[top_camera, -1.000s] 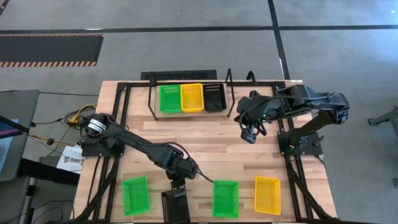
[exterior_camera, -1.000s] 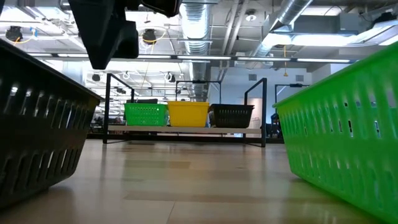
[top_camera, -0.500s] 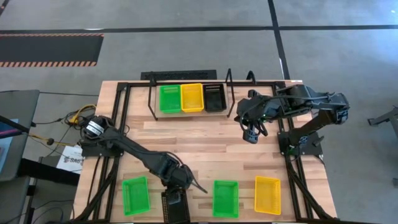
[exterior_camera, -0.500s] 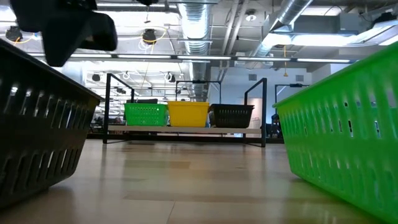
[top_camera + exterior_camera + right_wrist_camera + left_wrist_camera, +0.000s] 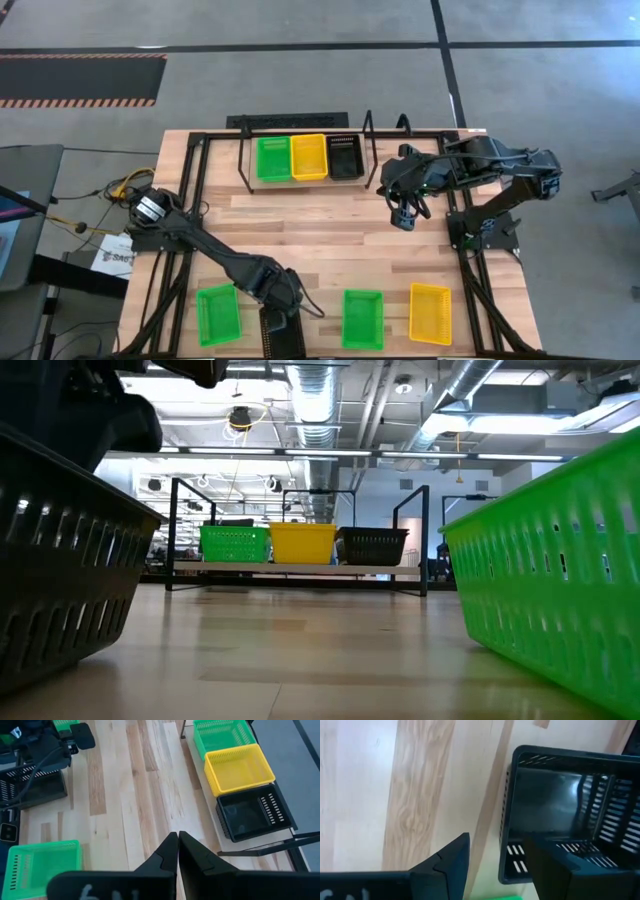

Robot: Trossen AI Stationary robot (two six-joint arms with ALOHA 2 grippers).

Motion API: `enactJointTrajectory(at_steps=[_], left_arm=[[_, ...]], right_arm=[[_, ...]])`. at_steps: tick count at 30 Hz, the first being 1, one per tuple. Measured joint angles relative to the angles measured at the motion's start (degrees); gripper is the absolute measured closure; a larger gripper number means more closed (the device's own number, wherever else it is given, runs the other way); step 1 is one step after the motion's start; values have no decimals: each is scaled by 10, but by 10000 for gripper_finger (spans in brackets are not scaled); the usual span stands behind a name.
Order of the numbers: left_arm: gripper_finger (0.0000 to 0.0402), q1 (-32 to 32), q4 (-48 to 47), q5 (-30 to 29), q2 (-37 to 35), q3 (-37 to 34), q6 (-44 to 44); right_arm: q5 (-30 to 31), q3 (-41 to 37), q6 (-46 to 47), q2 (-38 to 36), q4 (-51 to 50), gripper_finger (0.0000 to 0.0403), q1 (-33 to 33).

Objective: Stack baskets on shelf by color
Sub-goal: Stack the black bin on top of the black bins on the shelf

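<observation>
While spread, the left fingers point(image 5: 452, 865) straddle the black basket's point(image 5: 555, 805) far wall.

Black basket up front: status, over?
Left gripper open, straddling black basket's far wall. Right gripper shut, idle by shelf. Nothing in the way.

The black basket point(image 5: 283, 334) is cut off by the high view's bottom edge.

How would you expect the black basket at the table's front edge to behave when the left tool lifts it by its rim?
The black basket looks like thin slotted plastic, so probably light, fairly stiff. Gripped by one wall, it may tilt. The left tool stands open at its rim.
</observation>
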Motion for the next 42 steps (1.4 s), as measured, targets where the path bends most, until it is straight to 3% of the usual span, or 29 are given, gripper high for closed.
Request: enactJointTrajectory(at_steps=[7, 19, 34, 39, 42], left_arm=[[224, 0, 10, -22, 5, 0, -6], [156, -10, 19, 30, 50, 1, -14], [154, 8, 34, 5, 86, 5, 16], [157, 18, 26, 38, 113, 7, 32], [179, 24, 17, 49, 119, 9, 46]], right_arm=[[0, 0, 0, 0, 0, 369, 0], [-1, 0, 2, 0, 0, 369, 6], [-1, 0, 5, 0, 1, 369, 9], [-1, 0, 5, 0, -1, 369, 9], [-1, 0, 5, 0, 2, 369, 9]])
